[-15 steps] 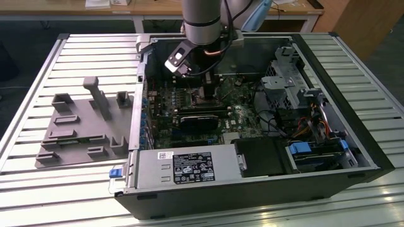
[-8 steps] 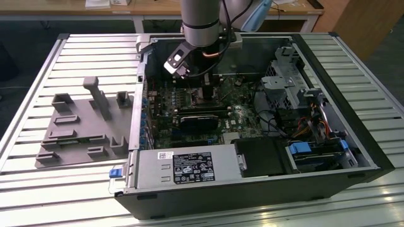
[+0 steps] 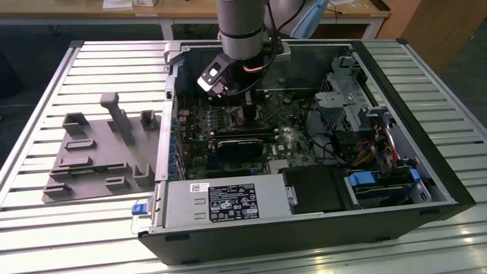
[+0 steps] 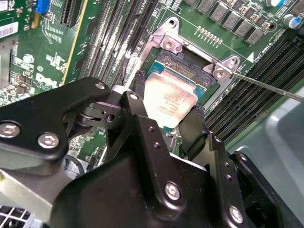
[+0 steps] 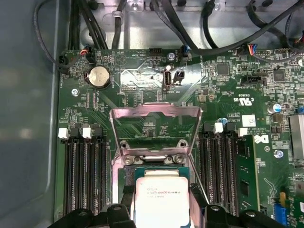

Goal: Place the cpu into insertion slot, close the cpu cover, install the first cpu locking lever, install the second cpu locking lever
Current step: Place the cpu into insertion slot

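Step 1 in progress: gripper (image 4: 169, 95) pinches cpu (image 4: 167, 100) by two edges right over slot (image 4: 189, 71), can't tell if seated; cover (image 5: 153, 111) stands flipped open, nothing latched, 3 steps left.

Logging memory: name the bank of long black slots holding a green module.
The slot bank farther from the round silver battery, carrying the green module; the other bank stands empty.
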Robot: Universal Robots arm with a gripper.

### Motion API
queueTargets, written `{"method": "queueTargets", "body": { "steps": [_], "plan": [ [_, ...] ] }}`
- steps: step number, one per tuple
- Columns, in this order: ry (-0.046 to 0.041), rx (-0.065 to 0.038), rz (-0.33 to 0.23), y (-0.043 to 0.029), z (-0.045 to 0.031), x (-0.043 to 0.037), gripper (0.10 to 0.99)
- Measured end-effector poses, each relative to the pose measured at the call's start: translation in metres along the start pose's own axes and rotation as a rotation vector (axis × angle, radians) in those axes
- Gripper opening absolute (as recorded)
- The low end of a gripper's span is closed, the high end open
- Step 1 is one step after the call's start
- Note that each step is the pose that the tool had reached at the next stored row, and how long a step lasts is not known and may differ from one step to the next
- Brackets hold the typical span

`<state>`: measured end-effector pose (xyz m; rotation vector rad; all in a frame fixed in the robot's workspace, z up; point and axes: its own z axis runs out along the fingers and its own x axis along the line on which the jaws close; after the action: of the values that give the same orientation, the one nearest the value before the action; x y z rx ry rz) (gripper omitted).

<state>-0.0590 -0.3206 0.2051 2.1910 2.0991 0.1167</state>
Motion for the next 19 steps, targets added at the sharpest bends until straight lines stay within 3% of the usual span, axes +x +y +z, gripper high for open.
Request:
{"method": "queueTargets", "body": {
  "steps": [11,19],
  "plan": [
    [0.0024,0.0,0.0,-0.0037,0.0082,0.0012,0.537],
    [0.0123,0.0,-0.001,-0.0041,0.0097,0.0014,0.537]
  ]
}}
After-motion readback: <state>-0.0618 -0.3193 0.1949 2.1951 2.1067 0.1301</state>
